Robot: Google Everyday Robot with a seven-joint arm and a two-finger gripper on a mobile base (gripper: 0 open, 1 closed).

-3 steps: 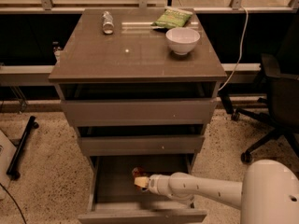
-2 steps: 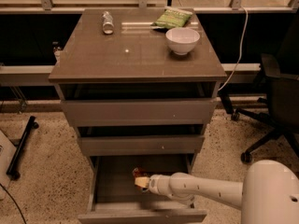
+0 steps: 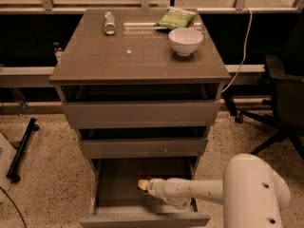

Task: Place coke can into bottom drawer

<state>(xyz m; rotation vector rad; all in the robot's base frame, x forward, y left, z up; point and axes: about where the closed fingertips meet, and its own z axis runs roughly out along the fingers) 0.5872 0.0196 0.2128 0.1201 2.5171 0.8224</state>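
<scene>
1. The bottom drawer (image 3: 135, 220) stands pulled out, and the gripper (image 3: 142, 185) is inside it, low over the drawer floor near the middle. The coke can (image 3: 143, 176) is at the gripper's tip, on the side towards the drawer's back.
2. Whether the gripper is clamped on the can or has let it go cannot be told. The two meet in shadow and their outlines merge.
3. If the can is free but touching the gripper, pulling back could drag or tip it. A light can would likely roll across the drawer floor, though the drawer walls should keep it in.
4. If the can is in fact held, drawing the arm (image 3: 190, 190) out would carry it back out of the drawer and undo the placing.
5. The middle drawer (image 3: 142, 147) juts out just above the rear half of the bottom drawer. Lifting the arm before it clears the drawer could knock the wrist against that front.
6. The arm crosses the drawer's right side wall. A sideways swing on the way out could catch the drawer wall and shove the drawer.
7. Of the can, only a small red-orange patch shows, dim against the dark drawer interior. No markings or top can be made out, nor whether it stands or lies.
</scene>
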